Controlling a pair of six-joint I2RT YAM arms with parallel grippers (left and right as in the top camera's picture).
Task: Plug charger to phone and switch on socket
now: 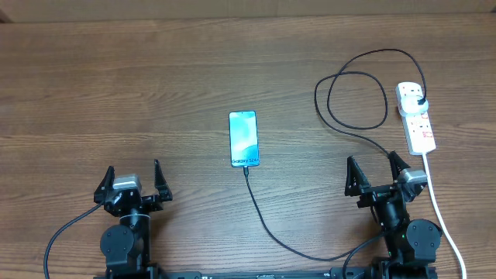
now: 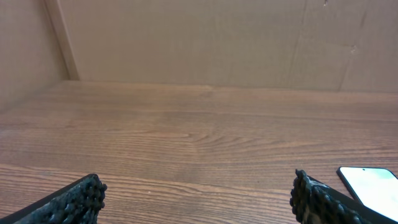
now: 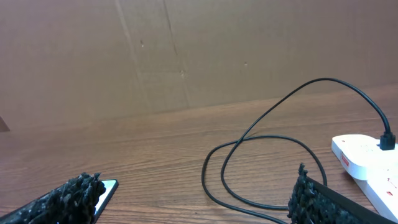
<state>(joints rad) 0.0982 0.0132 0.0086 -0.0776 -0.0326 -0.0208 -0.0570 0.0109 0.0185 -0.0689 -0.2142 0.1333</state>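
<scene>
**Both arms parked at the near edge; no task object in contact.**

- **Nearest:** the left gripper [image 1: 132, 169] and right gripper [image 1: 372, 160] both stand with jaws spread wide and empty. In the wrist views, bare worktop [image 1: 116, 93] lies between the left fingers, and the black cable loops across the worktop between the right ones.
- **Middle:** the charger [image 1: 253, 198] curves across the boards from near the right arm up to the near short edge of the phone [image 1: 242, 138]. The phone lies flat at mid-worktop with its screen lit. The connector tip meets that edge, but whether it is fully seated cannot be told.
- **Far right:** the cable makes a wide loop and ends in its black plug [image 1: 419, 99]. The plug sits in the far end of the socket [image 1: 418, 128], a white strip lying just beyond the right gripper.
- **Switches:** red marks show on the strip; their positions are too small to read.

**Judgement:** the plugging step looks done or nearly so, which leaves the switch beside the plug.

**Next move:** this probably falls to the right arm, which is closest to the strip. It calls for narrowing the jaws so that one fingertip can press the small rocker from above. The tip must steer clear of the plug and cable, and the push should be straight down so that the light strip does not slide.
</scene>
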